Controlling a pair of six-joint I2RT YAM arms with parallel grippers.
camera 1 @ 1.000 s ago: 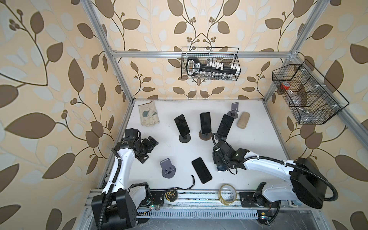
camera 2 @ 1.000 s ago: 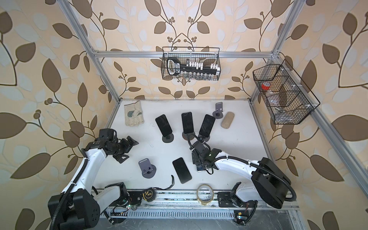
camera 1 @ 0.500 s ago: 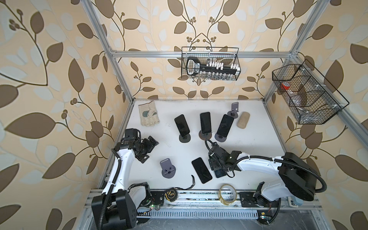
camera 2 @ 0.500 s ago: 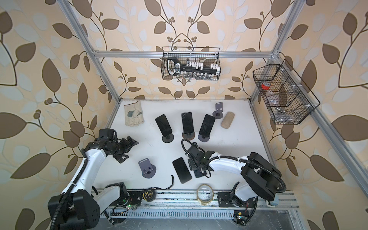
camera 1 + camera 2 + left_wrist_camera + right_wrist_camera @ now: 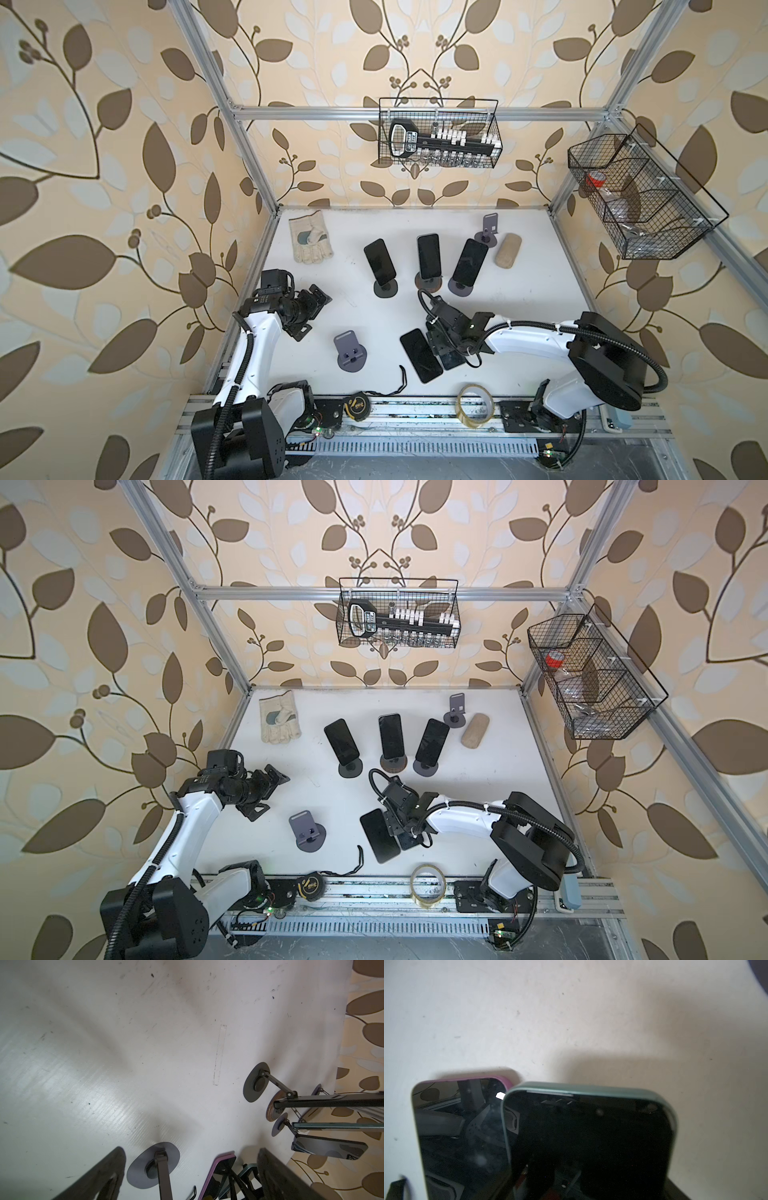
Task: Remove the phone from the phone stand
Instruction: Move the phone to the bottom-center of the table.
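**Green-cased phone (image 5: 591,1136) held low over the table (image 5: 519,266)**

We see the right gripper (image 5: 446,348) near the table's 5 o'clock, jaws clamped on the green-cased phone. The phone's edge overlaps the pink-cased phone (image 5: 419,361), which lies flat at its 9 o'clock. The left gripper (image 5: 311,312) hovers at 9 o'clock, jaws spread wide and holding nothing. An empty stand (image 5: 350,353) sits at 7 o'clock, and three phones on stands (image 5: 428,255) line 12 o'clock.

The white table (image 5: 519,299) carries a work glove (image 5: 309,242) at far left. Across the middle stand three round bases: left stand (image 5: 386,288), middle stand (image 5: 429,282), right stand (image 5: 460,287). A bare stand (image 5: 488,232) and a tan block (image 5: 508,250) sit far right. Nearer lie an empty stand (image 5: 351,353), a pink-cased phone (image 5: 420,355) lying flat, a green-cased phone (image 5: 451,360) just beside it, and a black cord (image 5: 399,380).
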